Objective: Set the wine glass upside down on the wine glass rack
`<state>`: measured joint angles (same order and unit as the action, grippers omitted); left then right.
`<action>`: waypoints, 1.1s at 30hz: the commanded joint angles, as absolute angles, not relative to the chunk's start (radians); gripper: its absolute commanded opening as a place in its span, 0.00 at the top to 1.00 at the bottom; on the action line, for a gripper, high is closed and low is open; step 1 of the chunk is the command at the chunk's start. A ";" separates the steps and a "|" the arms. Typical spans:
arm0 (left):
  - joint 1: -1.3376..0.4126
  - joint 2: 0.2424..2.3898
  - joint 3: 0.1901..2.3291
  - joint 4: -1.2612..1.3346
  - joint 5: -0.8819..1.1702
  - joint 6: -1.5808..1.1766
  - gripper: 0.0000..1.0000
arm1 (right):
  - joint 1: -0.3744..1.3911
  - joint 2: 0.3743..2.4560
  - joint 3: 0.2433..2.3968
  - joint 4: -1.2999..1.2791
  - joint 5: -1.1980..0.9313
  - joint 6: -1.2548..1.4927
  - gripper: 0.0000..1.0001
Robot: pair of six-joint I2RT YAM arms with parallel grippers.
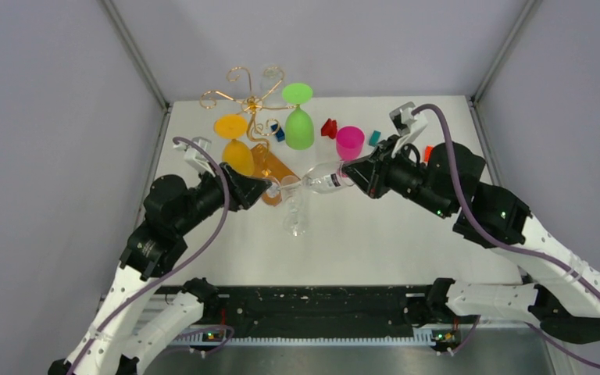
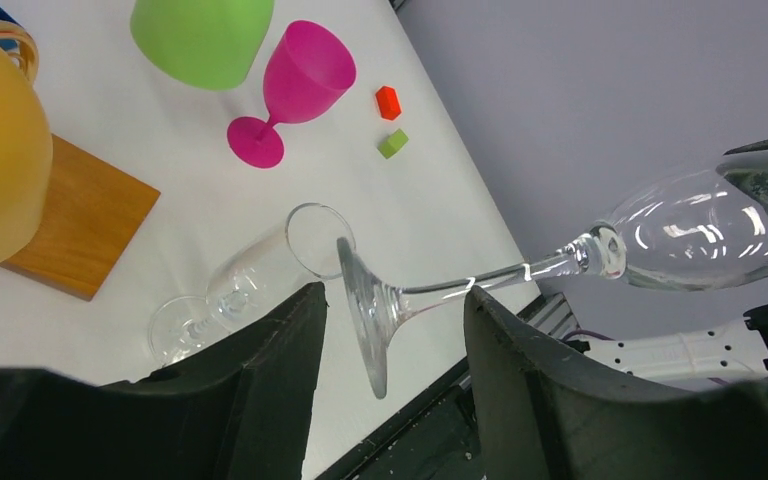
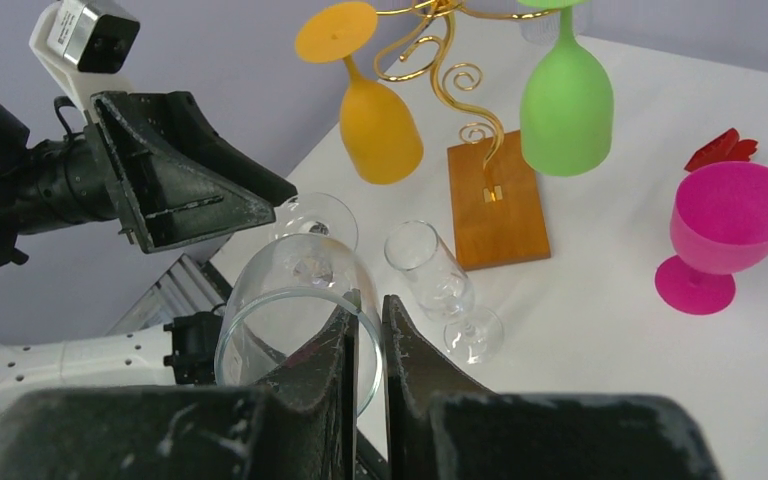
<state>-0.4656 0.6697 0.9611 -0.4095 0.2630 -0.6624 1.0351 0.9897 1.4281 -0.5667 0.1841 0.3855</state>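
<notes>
The right gripper (image 3: 368,305) has its two black fingers squeezed close together on the rim of a clear wine glass (image 1: 324,181) with a long thin stem, one finger inside the bowl and one outside. The left gripper (image 2: 392,295) has its fingers spread wide, and the round foot of the clear wine glass sits in the gap between them. I cannot tell if the foot touches a finger. The table (image 1: 406,234) is flat and white, with plain grey walls (image 1: 47,156) on three sides. The clear wine glass lies sideways in the air between the two grippers, bowl toward the right one and foot toward the left one. It is above the table, near the front end of the wine glass rack (image 3: 495,200), a thin gold wire stand with curly arms on a flat orange-brown wooden base. It is not on the rack. An orange plastic glass (image 3: 380,130) and a green plastic glass (image 3: 565,110) hang upside down from the curly arms. A second clear glass (image 3: 440,285) lies on its side on the table, under the held one. A pink plastic goblet (image 3: 725,230) stands upright to the right of the rack, with a few small coloured blocks (image 2: 388,102) near it.
</notes>
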 commanded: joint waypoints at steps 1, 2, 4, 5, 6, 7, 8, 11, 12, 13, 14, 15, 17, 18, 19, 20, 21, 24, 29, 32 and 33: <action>-0.471 0.656 0.999 -0.410 0.241 -0.641 0.41 | 1.051 0.936 1.476 -0.438 0.241 0.380 1.00; -0.470 0.656 0.999 -0.410 0.248 -0.644 0.41 | 1.050 0.931 1.472 -0.428 0.243 0.380 1.00; -0.471 0.659 0.997 -0.410 0.258 -0.646 0.42 | 1.049 0.918 1.458 -0.411 0.242 0.379 1.00; -0.471 0.661 0.997 -0.410 0.263 -0.646 0.41 | 1.051 0.913 1.452 -0.404 0.241 0.380 1.00; -0.470 0.662 0.996 -0.410 0.268 -0.645 0.42 | 1.050 0.909 1.447 -0.398 0.238 0.380 1.00; -0.470 0.664 0.994 -0.409 0.272 -0.647 0.42 | 1.051 0.904 1.443 -0.394 0.235 0.382 1.00; -0.470 0.666 0.994 -0.408 0.274 -0.646 0.42 | 1.050 0.903 1.441 -0.391 0.232 0.382 1.00; -0.472 0.672 0.995 -0.409 0.280 -0.647 0.45 | 1.050 0.903 1.439 -0.387 0.216 0.384 1.00; -0.472 0.675 0.995 -0.408 0.283 -0.647 0.47 | 1.050 0.902 1.439 -0.386 0.212 0.385 1.00; -0.472 0.675 0.997 -0.408 0.284 -0.647 0.49 | 1.050 0.902 1.439 -0.384 0.207 0.385 1.00; -0.472 0.676 0.997 -0.406 0.286 -0.649 0.51 | 1.050 0.902 1.438 -0.385 0.204 0.384 1.00; -0.472 0.676 0.995 -0.401 0.288 -0.651 0.55 | 1.050 0.902 1.439 -0.385 0.203 0.384 1.00; -0.471 0.671 0.989 -0.384 0.295 -0.658 0.60 | 1.049 0.901 1.438 -0.385 0.196 0.386 1.00; -0.472 0.670 0.985 -0.374 0.298 -0.663 0.62 | 1.050 0.902 1.437 -0.383 0.193 0.387 1.00; -0.472 0.666 0.981 -0.365 0.305 -0.669 0.63 | 1.050 0.901 1.433 -0.377 0.189 0.387 1.00; -0.472 0.666 0.976 -0.353 0.314 -0.677 0.64 | 1.049 0.900 1.428 -0.371 0.184 0.389 1.00; -0.472 0.667 0.970 -0.340 0.324 -0.686 0.66 | 1.049 0.898 1.423 -0.364 0.180 0.390 1.00; -0.475 0.670 0.959 -0.312 0.351 -0.707 0.76 | 1.050 0.889 1.406 -0.343 0.168 0.397 1.00; -0.480 0.674 0.961 -0.308 0.367 -0.707 0.97 | 1.049 0.870 1.394 -0.331 0.170 0.399 1.00; -0.481 0.673 0.963 -0.309 0.364 -0.717 1.00 | 1.050 0.862 1.383 -0.326 0.172 0.399 1.00; -0.481 0.670 0.963 -0.309 0.359 -0.723 1.00 | 1.050 0.859 1.382 -0.327 0.172 0.398 1.00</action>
<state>-0.4744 0.6773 0.9592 -0.3752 0.3328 -0.6979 1.0389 0.9016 1.3682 -0.4545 0.1860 0.3775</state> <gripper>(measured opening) 0.125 0.088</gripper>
